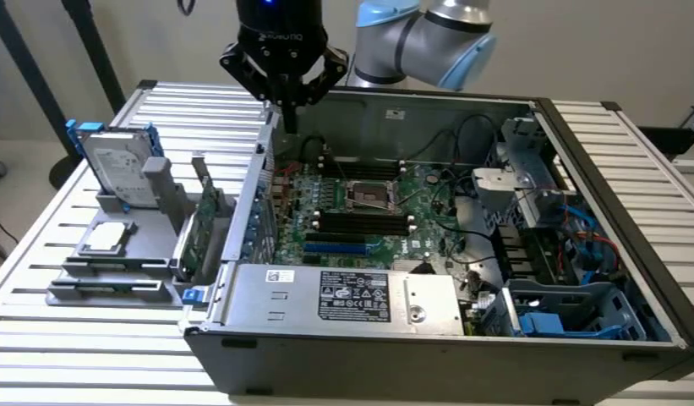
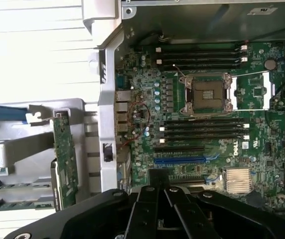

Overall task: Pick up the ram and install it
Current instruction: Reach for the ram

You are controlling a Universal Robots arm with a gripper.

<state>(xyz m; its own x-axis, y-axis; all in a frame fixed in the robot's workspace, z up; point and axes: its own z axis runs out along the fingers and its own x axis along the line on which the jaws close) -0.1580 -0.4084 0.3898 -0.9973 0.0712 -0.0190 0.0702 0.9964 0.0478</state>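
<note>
The claw (image 1: 288, 110) hangs closed over the open computer case's (image 1: 437, 359) edge; the motherboard (image 2: 262, 144) lies exposed inside.

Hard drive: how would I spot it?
Find the open computer case, then the gray rack on the exterior view's left of it. The hard drive stands upright at the rack's far end, the only silver box with blue side rails.

My black two-fingered gripper (image 1: 288, 114) points straight down, its fingers pressed together with no gap between them and nothing held. Above it sits my black cylindrical wrist (image 1: 279, 21). Behind that, my silver and pale-blue jointed arm (image 1: 437, 34) bends off toward the exterior view's right. From my wrist camera, the gripper (image 2: 158, 181) shows its dark linkages folded inward, tips meeting.
</note>
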